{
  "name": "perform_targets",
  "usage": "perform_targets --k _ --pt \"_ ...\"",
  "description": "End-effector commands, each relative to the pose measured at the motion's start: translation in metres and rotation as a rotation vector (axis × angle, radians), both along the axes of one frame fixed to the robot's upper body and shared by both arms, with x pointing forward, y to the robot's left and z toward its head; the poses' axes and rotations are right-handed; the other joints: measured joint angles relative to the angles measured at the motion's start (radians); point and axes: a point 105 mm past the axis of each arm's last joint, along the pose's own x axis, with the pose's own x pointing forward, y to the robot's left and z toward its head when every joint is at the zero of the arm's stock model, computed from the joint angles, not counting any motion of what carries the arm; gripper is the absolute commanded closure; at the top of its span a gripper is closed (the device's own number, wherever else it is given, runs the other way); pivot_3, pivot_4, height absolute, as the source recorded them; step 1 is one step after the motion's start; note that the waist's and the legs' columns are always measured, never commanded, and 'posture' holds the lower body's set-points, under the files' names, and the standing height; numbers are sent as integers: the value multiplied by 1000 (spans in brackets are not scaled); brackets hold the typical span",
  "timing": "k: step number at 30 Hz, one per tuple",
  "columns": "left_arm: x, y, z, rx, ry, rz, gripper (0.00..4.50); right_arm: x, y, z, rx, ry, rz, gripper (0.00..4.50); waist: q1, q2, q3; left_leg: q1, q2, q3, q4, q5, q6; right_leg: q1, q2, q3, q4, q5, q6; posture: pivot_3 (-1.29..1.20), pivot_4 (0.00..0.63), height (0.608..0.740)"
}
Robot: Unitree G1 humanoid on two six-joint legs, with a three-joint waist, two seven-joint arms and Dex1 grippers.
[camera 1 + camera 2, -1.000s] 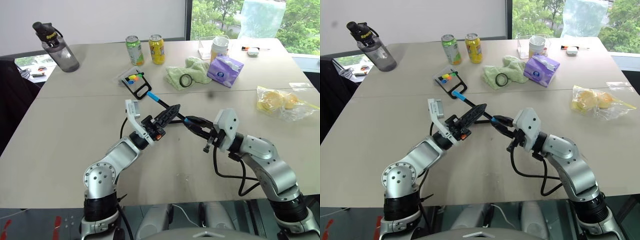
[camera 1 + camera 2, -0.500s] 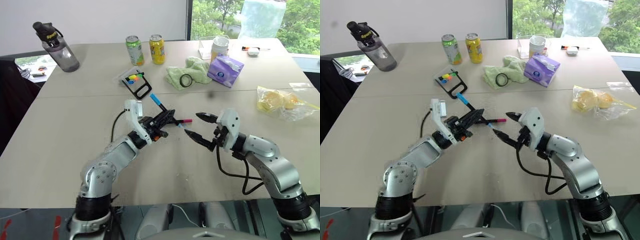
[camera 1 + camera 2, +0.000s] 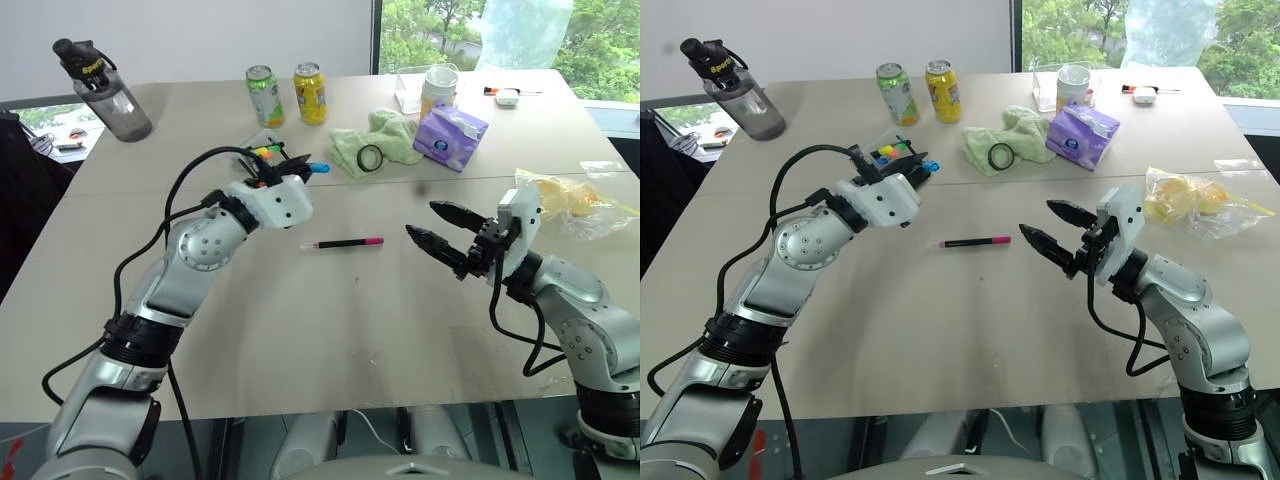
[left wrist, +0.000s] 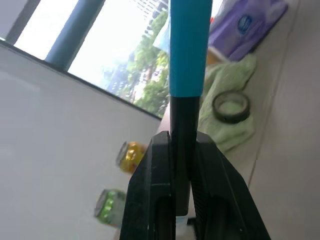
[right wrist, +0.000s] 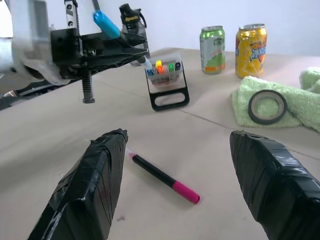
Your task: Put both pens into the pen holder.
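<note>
Neither pen is in the pen holder [image 5: 167, 82] yet, so I count the job as under way but with nothing delivered. My left claw [image 4: 182, 150] is clamped tight on the blue-ended pen [image 4: 188, 55], the barrel pinched between the two fingers with the blue end sticking out ahead. In the head views that claw [image 3: 290, 180] hangs right by the holder [image 3: 892, 160], which sits on the table [image 3: 330, 320] with little coloured markers [image 5: 165, 65] inside; I'd judge it close to a drop-in, though I can't tell if the tip is lined up with the opening.

The pink-ended pen [image 3: 343, 243] lies flat on the table, out in the open between my arms, touched by nothing. My right claw [image 3: 446, 232] is spread wide and empty, aimed at that pen from nearby.

So what's left: seat the blue one, then pick up the pink one and put it in.
</note>
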Motion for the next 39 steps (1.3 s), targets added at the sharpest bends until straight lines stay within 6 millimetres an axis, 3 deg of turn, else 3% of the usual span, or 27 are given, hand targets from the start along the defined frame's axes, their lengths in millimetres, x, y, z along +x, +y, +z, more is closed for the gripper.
perform_targets --k 1,7,15,23,33,39 --pt "1 7 18 32 -124 10 4500 -5 1 14 2 -66 6 971 1 0 0 0 0 0 0 0 0 0 0 0 0 0 0 0 150 740" --pt "14 13 18 34 -124 22 4500 0 3 21 4 -101 0 971 1 0 0 0 0 0 1 0 0 0 0 0 1 0 0 0 150 740" --pt "42 36 20 -42 -42 92 4500 2 6 20 0 -101 7 971 -4 0 0 0 0 0 2 0 0 0 0 0 2 0 0 0 150 740" --pt "60 31 24 -59 -41 91 4500 0 16 18 13 -96 29 971 -4 -1 0 -1 0 0 4 0 0 0 0 -1 3 0 0 0 150 740" --pt "74 37 13 -68 -2 129 4500 1 14 18 9 -99 17 971 -23 -1 -1 -1 -1 1 7 0 0 -1 0 0 6 0 1 0 150 740" --pt "80 43 14 -104 7 157 4500 0 13 18 7 -99 15 971 -27 -2 -1 -13 -2 3 19 0 0 -14 0 1 20 1 1 0 150 740"
